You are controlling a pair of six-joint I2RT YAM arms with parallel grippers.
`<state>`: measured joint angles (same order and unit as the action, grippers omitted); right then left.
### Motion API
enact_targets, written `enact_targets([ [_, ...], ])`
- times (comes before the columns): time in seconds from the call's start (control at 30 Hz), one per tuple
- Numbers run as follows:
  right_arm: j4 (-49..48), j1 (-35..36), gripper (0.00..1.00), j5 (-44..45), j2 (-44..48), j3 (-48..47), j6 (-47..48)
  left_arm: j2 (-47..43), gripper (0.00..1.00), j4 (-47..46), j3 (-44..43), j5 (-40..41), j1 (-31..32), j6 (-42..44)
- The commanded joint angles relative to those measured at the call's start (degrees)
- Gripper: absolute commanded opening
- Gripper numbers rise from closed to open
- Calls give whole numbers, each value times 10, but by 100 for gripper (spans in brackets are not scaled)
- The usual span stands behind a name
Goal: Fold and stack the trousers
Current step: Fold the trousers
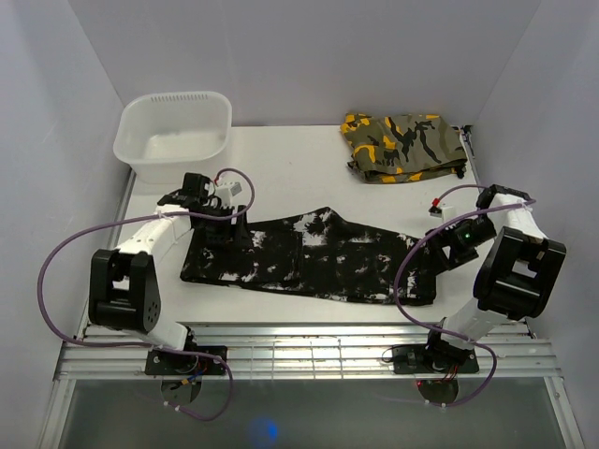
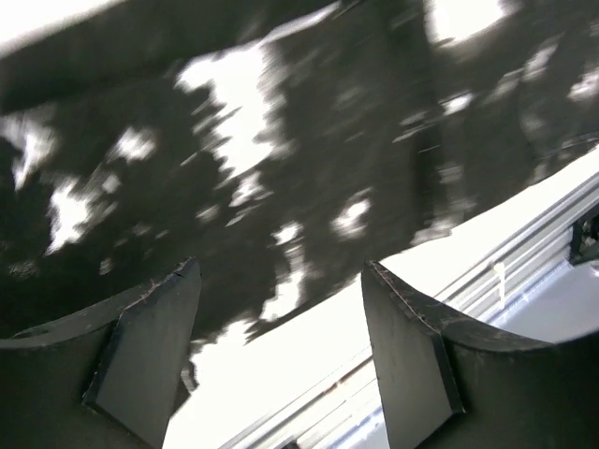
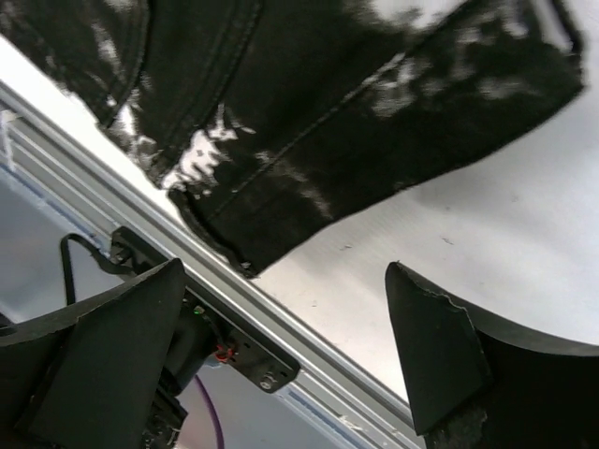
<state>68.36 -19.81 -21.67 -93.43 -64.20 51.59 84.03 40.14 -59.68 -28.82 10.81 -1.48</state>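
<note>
Only in the top view is the whole layout being shown. The trousers (image 1: 314, 257) are lying as one long dark band across the near half of the table (image 1: 299, 159), running from the left gripper (image 1: 223, 224) to the right gripper (image 1: 451, 245).

How the jaws stand is being given by the wrist views. In the left wrist view the left gripper (image 2: 281, 281) is being held with its jaws wide apart and nothing between them. The trousers (image 2: 281, 140), blurred here, are filling the picture beyond the tips, and white table (image 2: 271, 374) is showing below the gap. In the right wrist view the right gripper (image 3: 285, 281) is likewise being held open and empty. The end of the trousers (image 3: 328, 122) is lying beyond its tips, with bare table (image 3: 487, 187) on one side and the metal rail (image 3: 309, 327) on the other.

From above, the left gripper is hanging over the left end of the band, and the right gripper just beside the right end. Whether cloth is being touched cannot be told.

A white tub (image 1: 173, 136) is standing at the far left corner and a camouflage garment (image 1: 404, 147) is lying at the far right, both well apart from the trousers. The right end of the band is being crossed by a purple cable (image 1: 401, 271) in the top view.
</note>
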Motion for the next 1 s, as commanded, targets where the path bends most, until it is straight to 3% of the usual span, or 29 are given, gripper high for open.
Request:
enact_targets([
  [0.0, 36, 6, 92, -47, 22, 20, 1, 39, 79, 12, 37, -84, -54, 43],
  [0.17, -7, 8, 88, -44, -3, 71, -11, 70, 79, -11, 69, -110, -133, 67],
  [0.3, -45, 7, 79, -46, -23, 94, -11, 74, 81, -1, 86, -166, -144, 113],
  [0.53, 20, 58, 70, -270, 20, -59, -67, 9, 88, 97, 47, -319, -149, 202],
  [0.6, 11, 107, 70, -326, 32, -73, -95, -4, 89, 101, 41, -325, -157, 197],
  [0.7, -84, 187, 70, -355, 47, -65, -209, 12, 89, 137, 15, -323, -177, 216],
  [0.8, -214, 281, 75, -354, 55, -31, -340, 46, 89, 181, -10, -324, -211, 247],
  [0.97, -369, 415, 73, -305, 28, -14, -431, 114, 89, 261, -38, -339, -274, 336],
])
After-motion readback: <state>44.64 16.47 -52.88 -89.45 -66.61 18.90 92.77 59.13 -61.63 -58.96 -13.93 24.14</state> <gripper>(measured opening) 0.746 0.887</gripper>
